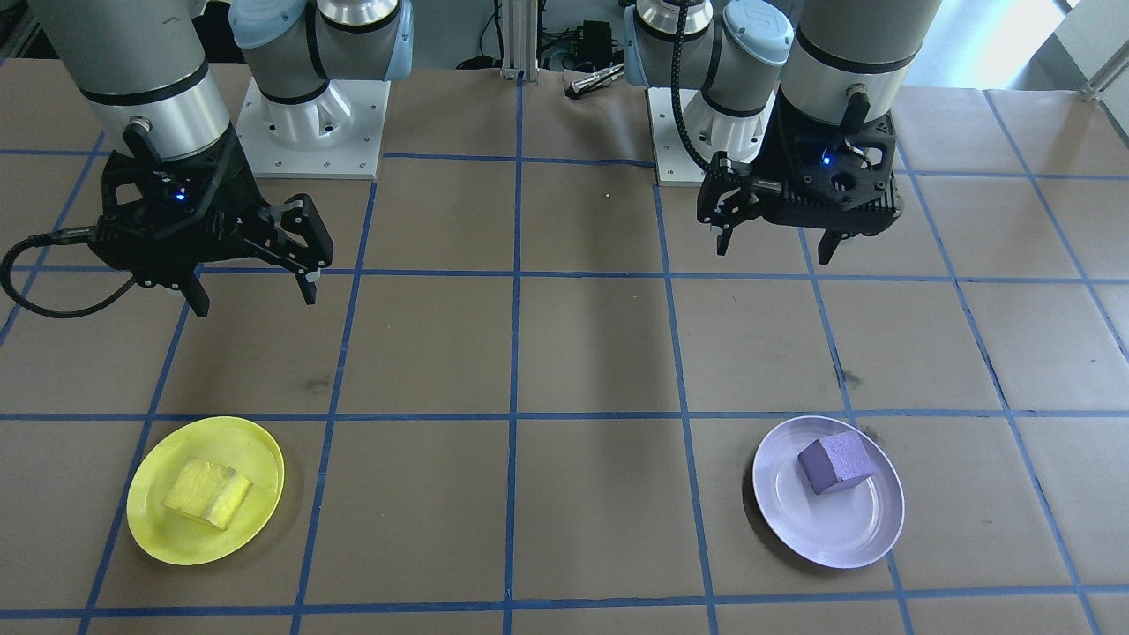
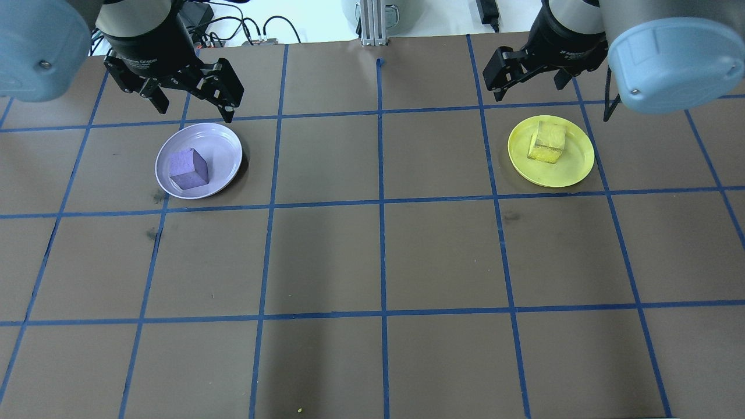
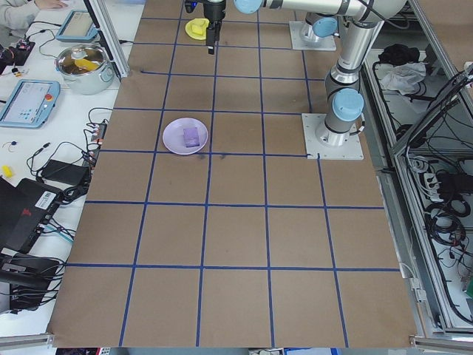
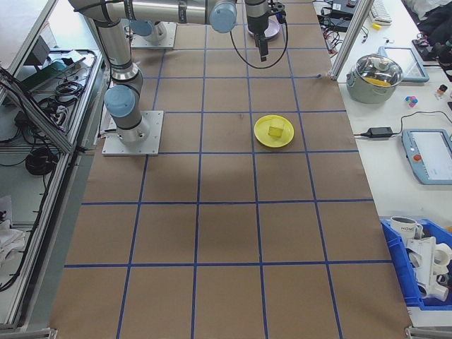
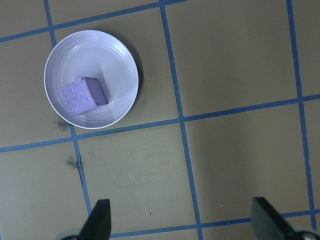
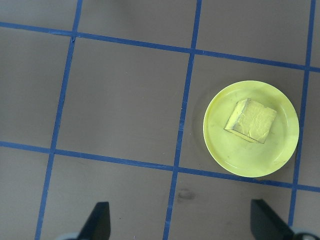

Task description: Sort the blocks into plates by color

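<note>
Now the purple block [image 2: 188,169], a matte, foam-like cube with worn edges, sits in the pale lavender plate [image 2: 224,139], toward its 8 o'clock side in the overhead view, turned so one vertical edge faces the camera. The yellow block [image 2: 547,142], equally spongy and squarish with no clear long axis, rests near the middle of the glossy, round yellow plate [image 2: 573,169]. Both plates are shallow. The left gripper [image 2: 193,110] hangs at the lavender plate's 12 o'clock, fingers spread and empty; the right gripper [image 1: 252,302] hovers likewise parted, holding nothing.
</note>
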`<action>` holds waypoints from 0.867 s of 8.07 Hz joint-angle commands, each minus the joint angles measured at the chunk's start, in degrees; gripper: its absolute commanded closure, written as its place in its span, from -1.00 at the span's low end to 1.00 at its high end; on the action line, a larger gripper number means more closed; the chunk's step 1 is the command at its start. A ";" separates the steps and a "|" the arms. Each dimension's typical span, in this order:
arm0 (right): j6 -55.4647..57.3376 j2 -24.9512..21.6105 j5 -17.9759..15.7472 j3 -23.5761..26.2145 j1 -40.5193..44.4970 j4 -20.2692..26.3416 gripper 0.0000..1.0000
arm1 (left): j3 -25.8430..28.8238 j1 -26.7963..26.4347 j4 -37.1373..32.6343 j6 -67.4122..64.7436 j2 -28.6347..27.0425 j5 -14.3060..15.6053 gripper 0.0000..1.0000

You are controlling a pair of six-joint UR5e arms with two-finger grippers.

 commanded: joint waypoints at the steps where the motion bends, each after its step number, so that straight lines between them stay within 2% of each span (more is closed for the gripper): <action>1: 0.02 -0.05 -0.03 0.16 0.01 0.38 -1.00 | 0.00 0.07 0.00 0.00 0.01 0.00 -1.00; 7: 0.11 0.12 -0.64 1.22 0.18 0.12 -1.00 | 0.00 -0.02 0.00 0.00 0.10 0.09 -1.00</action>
